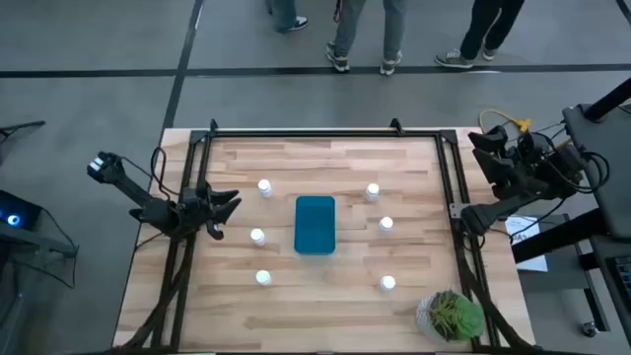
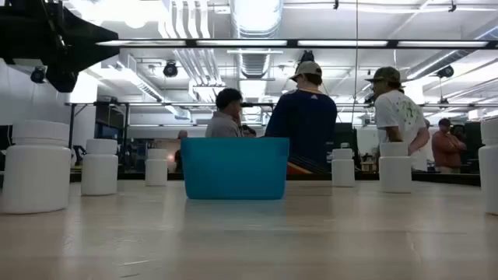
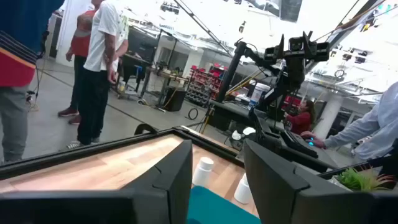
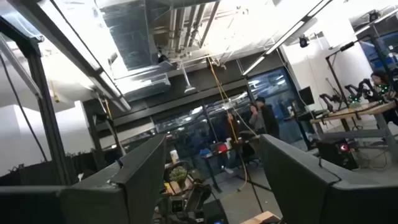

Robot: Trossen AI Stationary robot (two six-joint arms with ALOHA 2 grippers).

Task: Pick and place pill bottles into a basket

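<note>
The teal basket [image 1: 315, 225] [image 2: 235, 167] stands on its base in the middle of the wooden table. Several white pill bottles stand upright around it: some to its left, such as one [image 1: 257, 237], and some to its right, such as one [image 1: 385, 225]. My left gripper [image 1: 229, 215] [image 3: 217, 155] hovers at the table's left edge, open and pointing level toward the basket [image 3: 217, 208], with nothing between its fingers. My right gripper [image 1: 485, 148] [image 4: 211, 149] is beyond the table's right edge, open, tilted up toward the ceiling.
A green potted plant [image 1: 451, 316] stands at the table's near right corner. A dark frame [image 1: 325, 133] runs along the table's far edge and its sides. People stand on the floor beyond the far edge [image 1: 365, 39].
</note>
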